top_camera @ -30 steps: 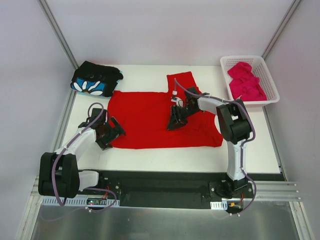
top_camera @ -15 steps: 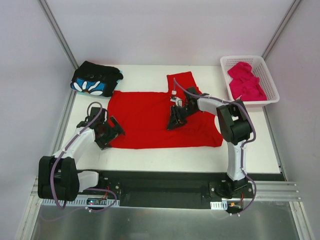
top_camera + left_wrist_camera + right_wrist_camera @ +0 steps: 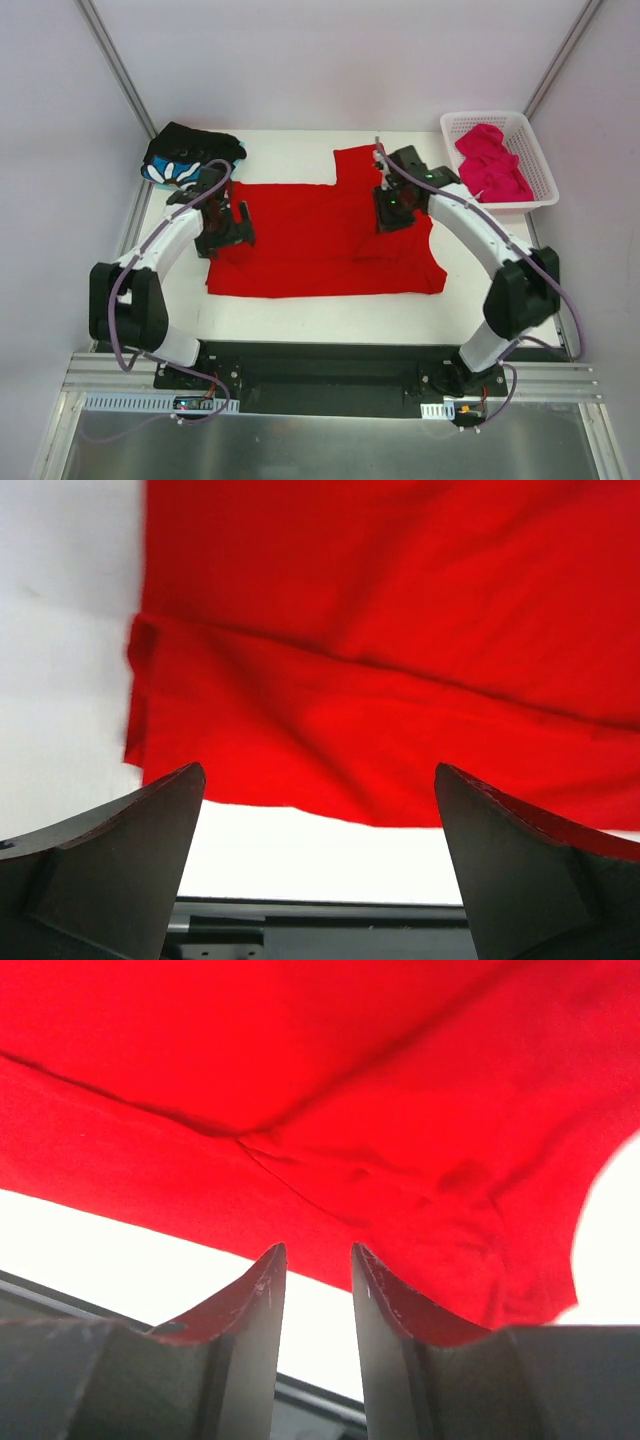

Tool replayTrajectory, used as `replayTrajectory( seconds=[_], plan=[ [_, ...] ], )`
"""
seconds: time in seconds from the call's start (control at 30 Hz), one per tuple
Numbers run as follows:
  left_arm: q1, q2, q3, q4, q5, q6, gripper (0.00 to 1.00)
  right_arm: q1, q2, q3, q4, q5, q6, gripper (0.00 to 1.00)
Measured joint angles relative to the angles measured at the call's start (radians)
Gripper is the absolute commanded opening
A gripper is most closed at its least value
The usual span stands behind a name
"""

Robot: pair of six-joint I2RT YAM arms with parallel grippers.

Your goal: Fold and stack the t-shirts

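The left arm [image 3: 170,235] reaches forward from its base, its elbow out on the left side and its forearm angled inward. The left gripper [image 3: 226,222] points down, its jaws spread as wide as they go, with nothing between them. The right arm [image 3: 480,230] arches forward and bends inward toward the middle. The right gripper [image 3: 391,216] also points down, its jaws drawn near each other with a slim, empty gap.

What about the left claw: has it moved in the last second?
Yes. The left gripper went farther from the robot, ending much closer to the black flowered t-shirt, which stayed put.
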Motion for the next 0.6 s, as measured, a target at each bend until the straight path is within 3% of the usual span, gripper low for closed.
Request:
replayTrajectory(
  seconds=[0.2,0.4,0.6],
  plan=[
    [-0.166,0.116,0.135,-0.054,0.009,0.075,0.99,-0.137,-0.202,-0.166,-0.024,0.041,0.088,0.36],
    [-0.325,0.193,0.247,-0.062,-0.015,0.105,0.99,-0.15,-0.27,-0.334,0.013,0.033,0.171,0.34],
    [-0.497,0.321,0.348,-0.061,-0.159,0.123,0.99,-0.154,-0.383,-0.46,0.055,0.032,0.241,0.34]
  ],
)
